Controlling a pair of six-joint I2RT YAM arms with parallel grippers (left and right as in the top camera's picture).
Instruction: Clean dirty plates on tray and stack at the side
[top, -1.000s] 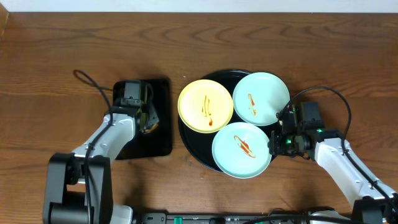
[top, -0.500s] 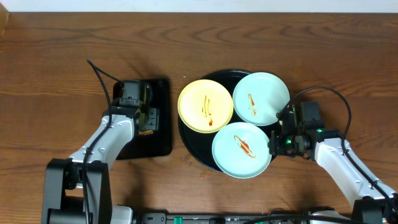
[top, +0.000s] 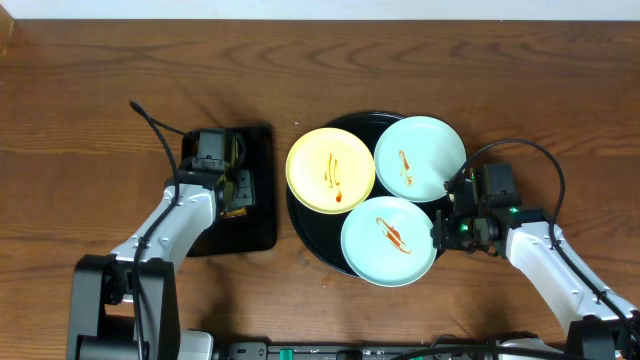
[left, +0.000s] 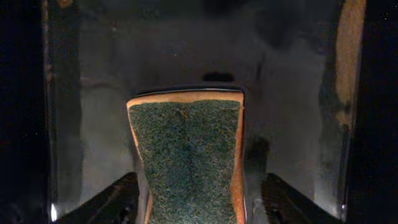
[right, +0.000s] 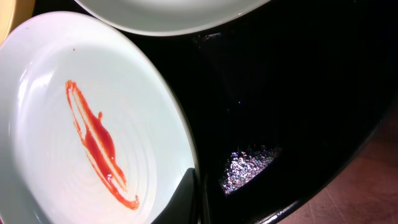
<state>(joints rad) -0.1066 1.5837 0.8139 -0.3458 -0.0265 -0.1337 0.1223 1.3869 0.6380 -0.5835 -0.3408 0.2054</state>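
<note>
Green sponge (left: 186, 155) sits loose between the left gripper's (left: 202, 202) parted fingers; right gripper (right: 194, 196), closed tight, meets the 3 o'clock rim of the tray's (right: 280, 93) 6 o'clock plate (right: 37, 124).

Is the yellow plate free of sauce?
No, the yellow plate carries reddish-orange streaks in its middle.

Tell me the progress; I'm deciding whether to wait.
Nothing done: yellow plate, far mint plate and near mint plate all sit sauce-streaked on the tray. In hand: left fingers straddle the sponge over the rectangular tray; right fingers closed at the near mint plate's rim. Remaining: wiping, stacking.
</note>
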